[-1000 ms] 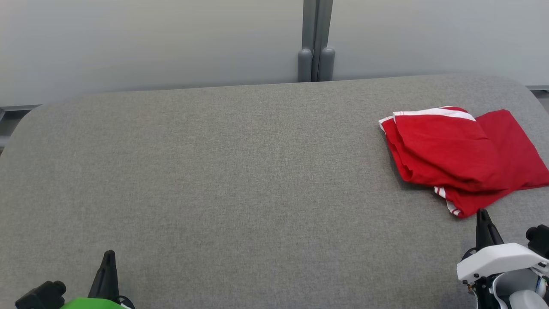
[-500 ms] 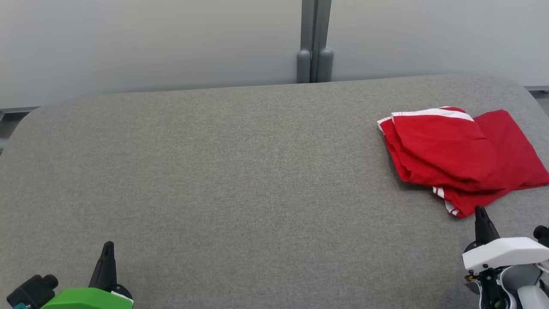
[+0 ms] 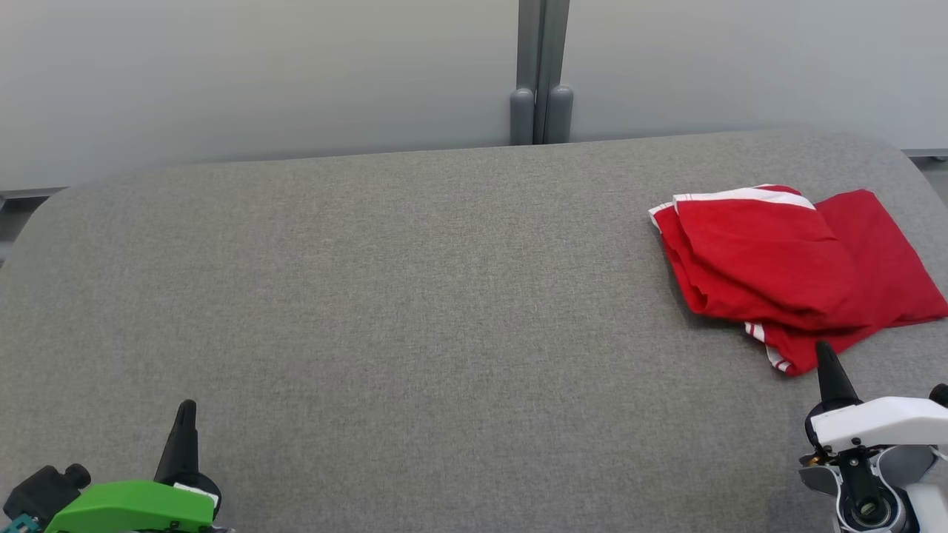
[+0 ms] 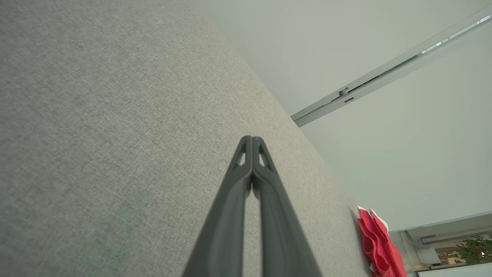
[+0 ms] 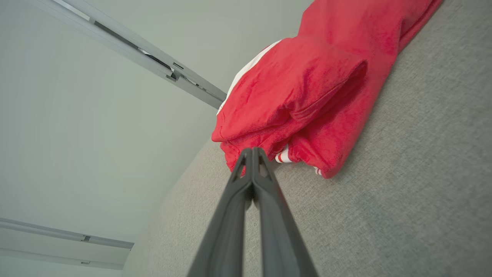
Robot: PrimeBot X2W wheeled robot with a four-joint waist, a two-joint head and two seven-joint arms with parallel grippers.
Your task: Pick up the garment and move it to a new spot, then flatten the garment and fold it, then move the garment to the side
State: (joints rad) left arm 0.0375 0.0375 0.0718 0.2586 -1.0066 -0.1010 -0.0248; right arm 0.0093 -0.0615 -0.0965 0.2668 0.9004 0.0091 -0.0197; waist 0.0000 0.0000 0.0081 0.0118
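Now the garment (image 3: 792, 270), red with white stripes, lies in a loosely folded bundle on the far right part of the grey table (image 3: 415, 296), near its right edge. The right gripper (image 3: 821, 348) is at the lower right, pressed fully together and holding nothing; its tip points at the near hem of the garment. In the head view the tip seems just beside the hem, maybe touching it, but I cannot tell for sure. In the right wrist view its closed fingers (image 5: 275, 231) reach up to the lowest fold of the cloth. The left gripper (image 3: 186, 409) is at the lower left, well apart from the garment, also closed and empty. Behind the table stands a pale wall (image 3: 259, 74) with a grey post (image 3: 541, 74).
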